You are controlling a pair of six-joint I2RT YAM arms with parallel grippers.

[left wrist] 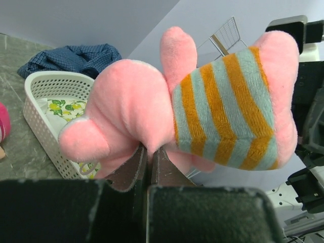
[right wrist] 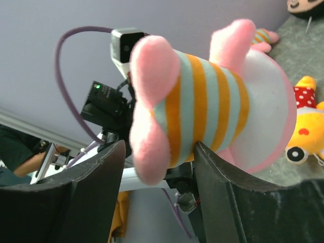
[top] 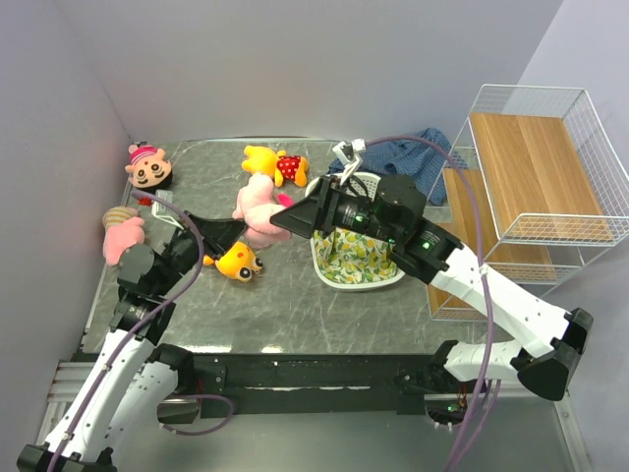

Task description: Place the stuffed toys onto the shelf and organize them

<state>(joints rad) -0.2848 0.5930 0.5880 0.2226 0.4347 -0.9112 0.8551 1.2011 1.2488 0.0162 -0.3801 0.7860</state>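
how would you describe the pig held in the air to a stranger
Find the white basket on the table. Just left of it, pinched in the left gripper with the right gripper astride it, is a pink pig in an orange-striped shirt, the only toy held off the table.

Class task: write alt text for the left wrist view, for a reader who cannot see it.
The left gripper pinches a pink pig plush in an orange-striped shirt, filling the frame. Left of it sits a white slotted basket holding lemon-print cloth, with blue fabric behind it.
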